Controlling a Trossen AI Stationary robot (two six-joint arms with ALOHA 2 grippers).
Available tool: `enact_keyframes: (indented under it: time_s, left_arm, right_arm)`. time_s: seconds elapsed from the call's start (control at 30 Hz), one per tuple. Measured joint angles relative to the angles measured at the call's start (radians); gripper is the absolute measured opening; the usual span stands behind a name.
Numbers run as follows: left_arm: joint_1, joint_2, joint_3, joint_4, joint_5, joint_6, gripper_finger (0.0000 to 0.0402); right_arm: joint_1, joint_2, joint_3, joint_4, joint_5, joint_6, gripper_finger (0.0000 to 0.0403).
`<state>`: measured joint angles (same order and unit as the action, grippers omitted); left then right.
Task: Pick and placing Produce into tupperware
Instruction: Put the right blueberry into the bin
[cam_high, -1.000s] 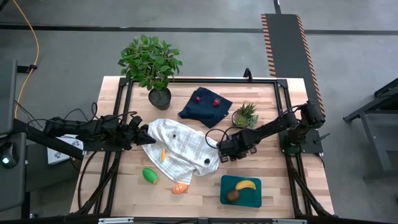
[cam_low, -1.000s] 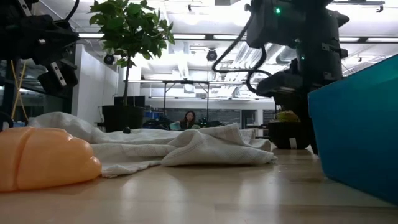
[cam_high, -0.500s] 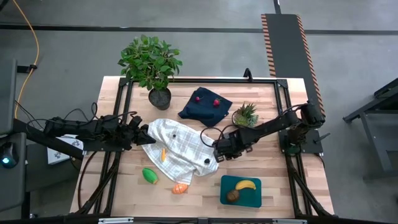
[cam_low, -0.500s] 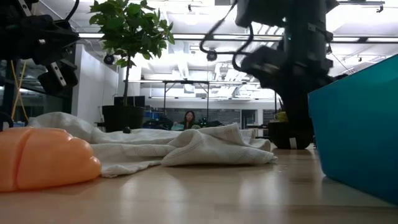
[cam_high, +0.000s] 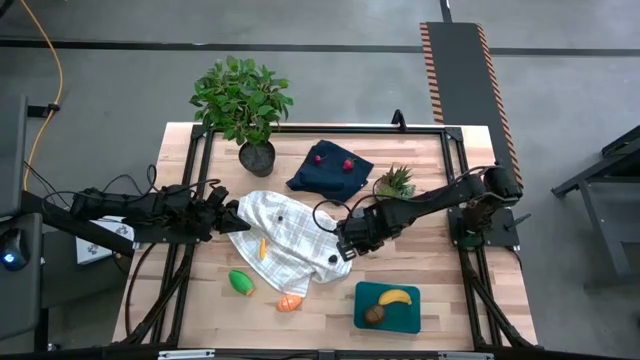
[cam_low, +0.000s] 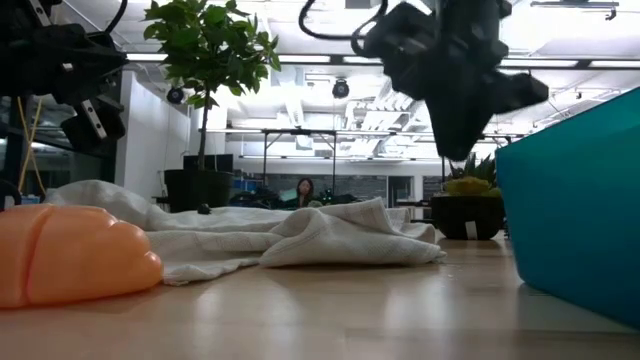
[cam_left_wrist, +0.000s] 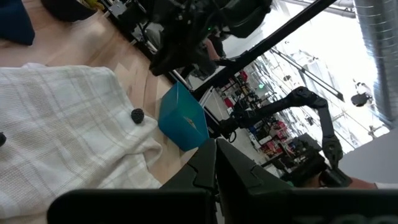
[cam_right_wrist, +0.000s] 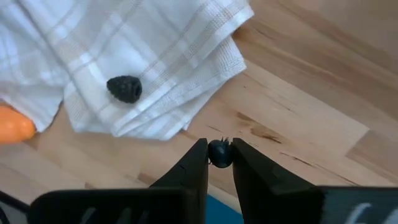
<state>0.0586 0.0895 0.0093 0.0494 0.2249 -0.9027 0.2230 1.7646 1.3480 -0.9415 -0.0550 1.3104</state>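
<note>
A: What's hard to see?

B: Low view cuts off most of the tupperware (cam_low: 585, 215), only a teal wall at the edge. The orange piece (cam_low: 70, 255) is cropped at the other edge. The right gripper (cam_right_wrist: 219, 163) pinches a small dark round thing (cam_right_wrist: 219, 153) btwn its fingers; too small to say what kind. Left gripper (cam_left_wrist: 216, 163) shows only as dark fingers pressed together, nothing btwn them.

A: Other stuff around?

B: White checked cloth (cam_high: 290, 243) lies mid tabletop (cam_high: 440, 270), w/ a dark berry (cam_right_wrist: 124, 88) on it near the corner, another dark dot (cam_high: 280, 216) further up and a small orange piece (cam_high: 263, 247) on the fold. Green piece (cam_high: 241, 282) and orange piece (cam_high: 289, 302) sit on bare wood just below the cloth. Navy cloth (cam_high: 328, 170) w/ two red berries (cam_high: 333, 161), spiky plant (cam_high: 395, 183) beside it, leafy plant (cam_high: 243, 100) at the back. Tupperware (cam_high: 386, 306) near the front edge holds a banana (cam_high: 395, 297) and a brown round one (cam_high: 374, 315).

A: Arm poses?

B: Right arm reaches in low from its side, gripper (cam_high: 349, 238) over the cloth's right edge, above the tabletop. Left arm lies stretched, gripper (cam_high: 232, 216) at the cloth's left edge.
</note>
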Motion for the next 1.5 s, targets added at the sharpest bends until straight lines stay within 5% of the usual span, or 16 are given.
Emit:
enact_keyframes:
  time_s: [0.9, 1.5]
  left_arm:
    - [0.000, 0.000, 0.000, 0.000, 0.000, 0.000, 0.0001]
    - [0.000, 0.000, 0.000, 0.000, 0.000, 0.000, 0.0001]
  right_arm:
    - [0.245, -0.001, 0.130, -0.071, -0.147, 0.066, 0.0048]
    - [0.397, 0.000, 0.130, -0.071, -0.057, 0.336, 0.0048]
